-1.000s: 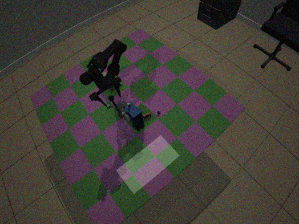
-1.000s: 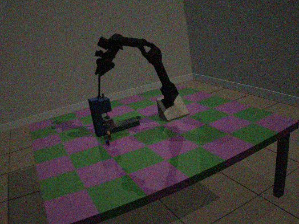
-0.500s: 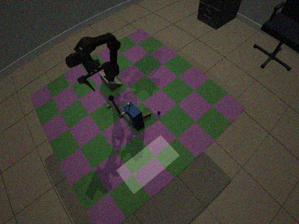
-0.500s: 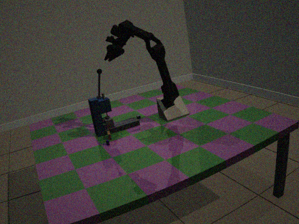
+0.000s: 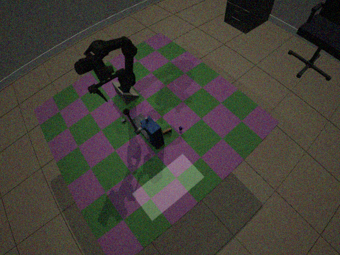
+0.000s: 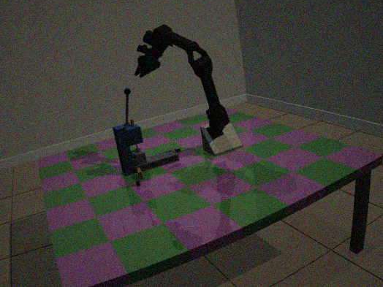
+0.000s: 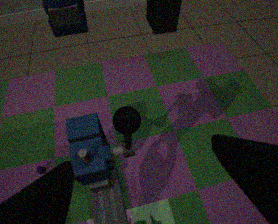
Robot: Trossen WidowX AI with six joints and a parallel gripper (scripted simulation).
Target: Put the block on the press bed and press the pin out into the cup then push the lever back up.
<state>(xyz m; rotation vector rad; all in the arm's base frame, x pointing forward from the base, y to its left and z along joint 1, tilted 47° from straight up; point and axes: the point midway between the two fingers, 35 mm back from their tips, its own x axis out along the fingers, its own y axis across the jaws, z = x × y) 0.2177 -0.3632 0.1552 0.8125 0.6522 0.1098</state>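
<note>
Wrist view: jaws [image 5: 97,94] [image 6: 138,74] wide open, empty, touching nothing.

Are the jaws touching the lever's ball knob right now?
Apart. The exterior view shows wall between the open jaws and the ball knob below.

Illumination low throughout; all three views dim and heavily grained, with coloured speckle over walls and floor. Arm [image 5: 130,60] [image 6: 208,86] reads as a near-black silhouette, surface detail lost. Shadows soft-edged and translucent, several overlapping on the chequered top [image 5: 220,119] [image 6: 205,225] [image 7: 80,85]. Top view: one pale, sharp-cornered bright patch [image 5: 169,187] on the chequers; source not visible. Wrist view: paler patch at lower edge, fingers featureless black. Fine edges slightly soft; small parts at the press [image 5: 152,128] [image 6: 128,148] [image 7: 90,150] hard to resolve
</note>
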